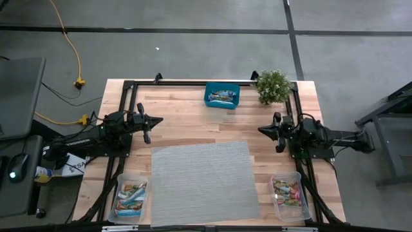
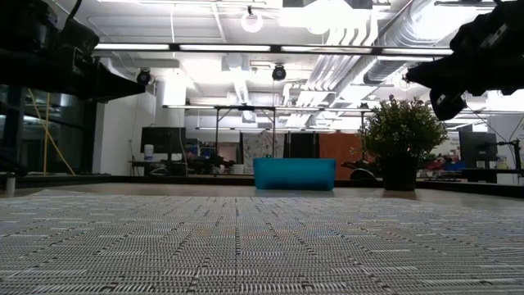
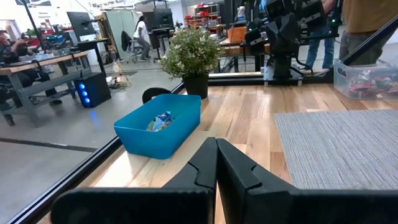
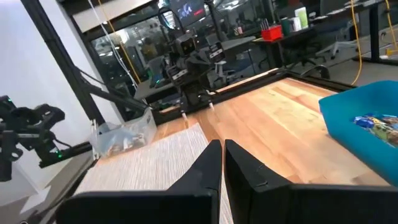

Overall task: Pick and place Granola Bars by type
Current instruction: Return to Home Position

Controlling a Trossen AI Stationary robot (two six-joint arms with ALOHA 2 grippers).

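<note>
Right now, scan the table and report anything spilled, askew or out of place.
Nothing is spilled or tipped. The one oddity: the teal box at the table's far edge holds wrapped bars, although the left tool and right tool are shut and away from it.

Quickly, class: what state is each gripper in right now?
Left gripper: closed, holding nothing.
Right gripper: closed, holding nothing.

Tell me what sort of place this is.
Likely a robotics lab or shared workshop: exposed ceiling ducts overhead, workbenches with computers in the background, and a bare concrete floor around the table.
</note>
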